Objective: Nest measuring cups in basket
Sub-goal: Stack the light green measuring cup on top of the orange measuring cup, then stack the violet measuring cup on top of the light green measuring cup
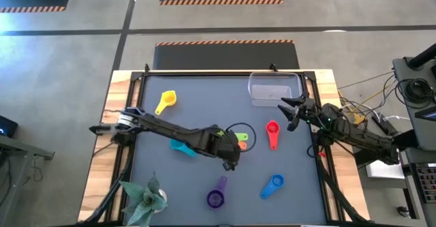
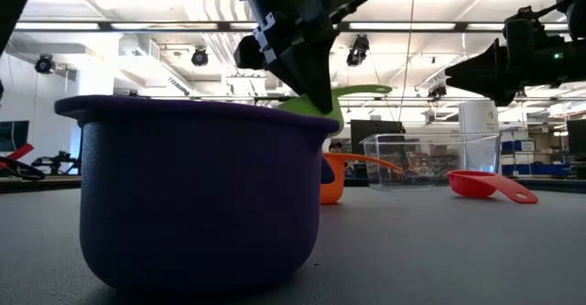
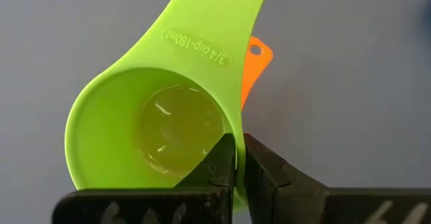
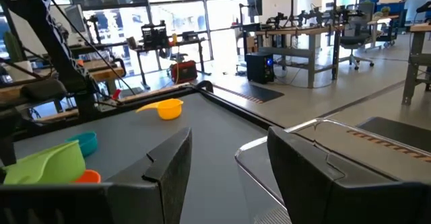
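Green cup (image 3: 155,123): pinched by its rim wall in the left gripper (image 3: 237,158), whose fingers are clenched on it; it hangs over the middle of the mat, bowl mouth up.
Why held so: a rim pinch keeps the bowl level and leaves the bottom free, which I judge suits dropping it into or onto another cup.
Long axis: bowl to handle; the handle runs away from the fingers, and in the high view it points roughly toward the red cup (image 1: 272,133).
Orange cup (image 3: 254,62): directly beneath the green one, only its handle end showing in the left wrist view; whether the two touch I cannot tell.
Teal cup (image 1: 181,147): on the mat just beside the left arm.
Other cups: yellow (image 1: 166,101) at the far left, purple (image 1: 216,195) and blue (image 1: 272,185) near the front edge.
Basket (image 1: 274,89): clear tray at the far right of the mat, with no cup in it.
Right gripper (image 1: 291,111): waits just beside the basket, fingers parted, holding nothing.
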`<action>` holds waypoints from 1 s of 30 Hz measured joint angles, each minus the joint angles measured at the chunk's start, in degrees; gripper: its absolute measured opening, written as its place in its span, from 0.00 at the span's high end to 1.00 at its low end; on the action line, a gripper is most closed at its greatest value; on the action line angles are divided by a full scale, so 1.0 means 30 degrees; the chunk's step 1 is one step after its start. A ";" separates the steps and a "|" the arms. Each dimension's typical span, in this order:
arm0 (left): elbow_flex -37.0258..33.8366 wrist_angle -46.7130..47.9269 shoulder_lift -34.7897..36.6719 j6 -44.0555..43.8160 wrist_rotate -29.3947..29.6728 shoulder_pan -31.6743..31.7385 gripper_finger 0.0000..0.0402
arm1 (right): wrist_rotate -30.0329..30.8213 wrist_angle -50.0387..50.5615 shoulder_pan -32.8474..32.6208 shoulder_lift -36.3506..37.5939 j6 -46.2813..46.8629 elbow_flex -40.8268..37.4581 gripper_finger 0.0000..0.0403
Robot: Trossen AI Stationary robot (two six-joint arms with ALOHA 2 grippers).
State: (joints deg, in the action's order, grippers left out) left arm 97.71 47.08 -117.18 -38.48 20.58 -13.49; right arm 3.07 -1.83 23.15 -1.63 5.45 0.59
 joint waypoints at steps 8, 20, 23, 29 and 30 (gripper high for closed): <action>0.0000 0.0026 -0.0052 0.0809 -0.0009 0.0085 0.95 | 0.0000 0.0000 0.0004 -0.0007 0.0019 -0.0004 0.55; 0.0002 0.0339 -0.0008 0.1577 0.1015 0.0230 0.52 | 0.0000 0.0000 0.0004 -0.0007 -0.0007 0.0003 0.55; 0.0029 0.0349 0.0249 0.2797 0.1793 0.0220 0.47 | 0.0000 0.0000 0.0004 -0.0005 0.0017 -0.0004 0.55; -0.0983 0.1982 0.1952 0.5397 0.6535 -0.0325 0.48 | 0.0000 0.0000 -0.0004 -0.0007 -0.0004 -0.0003 0.55; -0.1578 0.2152 0.2514 0.5420 0.7372 -0.0434 0.49 | 0.0000 0.0000 0.0002 0.0000 -0.0001 -0.0002 0.55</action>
State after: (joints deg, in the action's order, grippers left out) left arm 92.98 53.54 -109.64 -22.22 42.70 -14.79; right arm 3.07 -1.83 23.15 -1.63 5.45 0.58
